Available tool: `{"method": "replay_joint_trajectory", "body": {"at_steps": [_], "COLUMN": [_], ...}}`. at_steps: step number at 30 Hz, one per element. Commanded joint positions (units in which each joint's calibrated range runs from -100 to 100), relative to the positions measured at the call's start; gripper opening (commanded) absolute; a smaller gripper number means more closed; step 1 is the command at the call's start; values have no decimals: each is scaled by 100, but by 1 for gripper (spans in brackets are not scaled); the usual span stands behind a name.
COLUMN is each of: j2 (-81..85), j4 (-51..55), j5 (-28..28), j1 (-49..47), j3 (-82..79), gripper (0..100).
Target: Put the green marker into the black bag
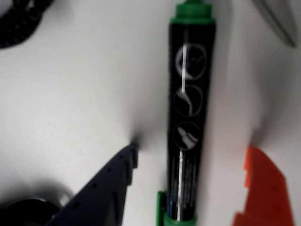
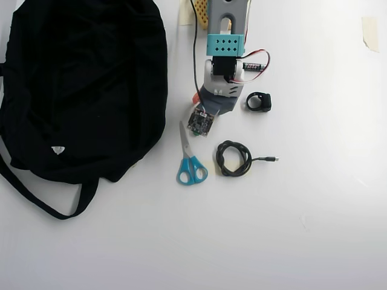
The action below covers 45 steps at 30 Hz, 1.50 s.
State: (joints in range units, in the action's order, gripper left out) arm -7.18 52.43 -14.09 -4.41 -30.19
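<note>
Your arm reaches down the overhead view from its base at the top edge, folded forward so the wrist hangs low over the white bench (image 2: 314, 229), with the small camera board at its tip sitting just right of the blade tips of the blue-handled scissors (image 2: 191, 158).

In the wrist view your claw (image 1: 190, 157) stands wide: the dark blue finger (image 1: 110, 183) lies left of the green marker (image 1: 188, 117) and the orange finger (image 1: 263, 188) lies right of it, each with a strip of bare bench between it and the barrel. Neither finger touches the marker. Both fingertips cast shadows close beneath them, so they sit low, near the bench or on it; you cannot tell which.

The marker lies flat on the bench, running straight up the wrist view between the fingers, green cap at the top edge and small green end at the bottom edge. In the overhead view the marker is hidden under the wrist.

Measured from the scissors in the overhead view: the black bag (image 2: 78, 84) lies well to their left, filling the upper left corner, its straps trailing below it. The coiled black cable (image 2: 234, 159) lies just to their right. A small black ring-shaped thing (image 2: 259, 102) sits up and right of them, beside the wrist. In the wrist view a grey scissor blade shows at the top right corner, blurred.
</note>
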Motion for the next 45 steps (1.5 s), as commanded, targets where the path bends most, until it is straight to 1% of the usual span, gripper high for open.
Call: {"method": "replay_joint_trajectory", "body": {"at_steps": [1,11,18,27,33,37,45], "j2": [-79,-137,-137,-137,-137,-137,-70], "j4": [-83,-75,-32,-14,3,3,46], "j5": [4,-12,-12,-12,-2,4,-7], "j1": [-15,-15,-15,-15,-15,-15,-15], "j3": [99,81,27,27,27,27,99], "gripper": [29,28,16,7,6,2,2]}}
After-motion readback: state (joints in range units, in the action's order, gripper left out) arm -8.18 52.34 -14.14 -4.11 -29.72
